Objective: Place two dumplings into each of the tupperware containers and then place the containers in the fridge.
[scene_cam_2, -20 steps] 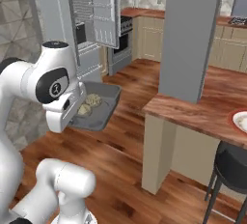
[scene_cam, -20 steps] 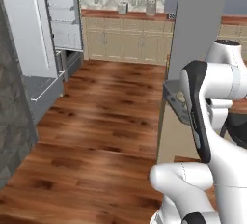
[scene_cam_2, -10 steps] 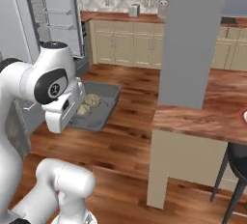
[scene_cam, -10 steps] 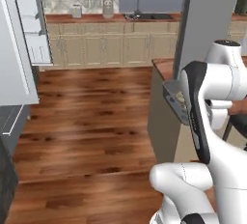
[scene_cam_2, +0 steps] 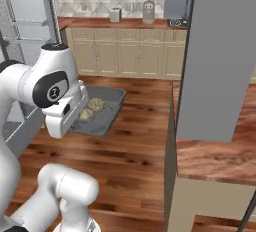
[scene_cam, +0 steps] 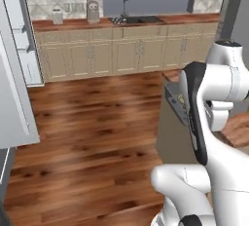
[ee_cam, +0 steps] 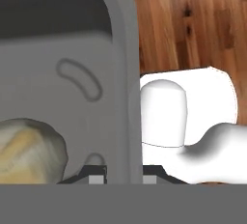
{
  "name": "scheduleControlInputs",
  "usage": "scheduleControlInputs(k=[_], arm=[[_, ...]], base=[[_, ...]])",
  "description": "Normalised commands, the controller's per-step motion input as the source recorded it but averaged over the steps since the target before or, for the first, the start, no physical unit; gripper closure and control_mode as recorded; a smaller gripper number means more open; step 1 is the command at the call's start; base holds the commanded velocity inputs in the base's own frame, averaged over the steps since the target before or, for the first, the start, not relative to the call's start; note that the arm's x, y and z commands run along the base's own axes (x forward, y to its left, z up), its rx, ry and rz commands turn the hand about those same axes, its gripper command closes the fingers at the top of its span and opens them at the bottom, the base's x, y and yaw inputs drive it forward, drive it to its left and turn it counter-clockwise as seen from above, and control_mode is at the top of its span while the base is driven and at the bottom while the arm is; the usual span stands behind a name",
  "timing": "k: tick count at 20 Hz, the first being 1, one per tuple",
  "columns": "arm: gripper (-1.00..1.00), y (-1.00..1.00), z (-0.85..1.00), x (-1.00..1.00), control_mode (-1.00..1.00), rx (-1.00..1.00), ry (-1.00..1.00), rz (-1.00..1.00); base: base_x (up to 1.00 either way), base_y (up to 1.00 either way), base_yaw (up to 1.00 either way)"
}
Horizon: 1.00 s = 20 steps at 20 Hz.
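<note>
The fridge (scene_cam_2: 27, 21) stands open at ten o'clock in the right base view – tall, grey, pale shelves inside. No writing is legible anywhere. The dark grey tupperware container (scene_cam_2: 102, 111) hangs above the wooden floor (scene_cam_2: 135, 161), a shallow rounded tray, long axis running from the hand toward one o'clock – two greenish-tan dumplings (scene_cam_2: 91, 109) lie inside. In the hand view the gripper (ee_cam: 124, 174) is clamped on the container's rim
</note>
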Motion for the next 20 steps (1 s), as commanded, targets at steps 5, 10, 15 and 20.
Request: scheduleControlInputs(k=[5, 10, 15, 20], arm=[[1.0, 0.0, 0.0, 0.0, 1.0, 0.0, 0.0, 0.0], [1.0, 0.0, 0.0, 0.0, 1.0, 0.0, 0.0, 0.0], [1.0, 0.0, 0.0, 0.0, 1.0, 0.0, 0.0, 0.0], [1.0, 0.0, 0.0, 0.0, 1.0, 0.0, 0.0, 0.0]], base=[[1.0, 0.1, -0.08], [1.0, 0.05, 0.15], [0.95, 0.11, 0.38], [0.74, 0.0, 0.63]])
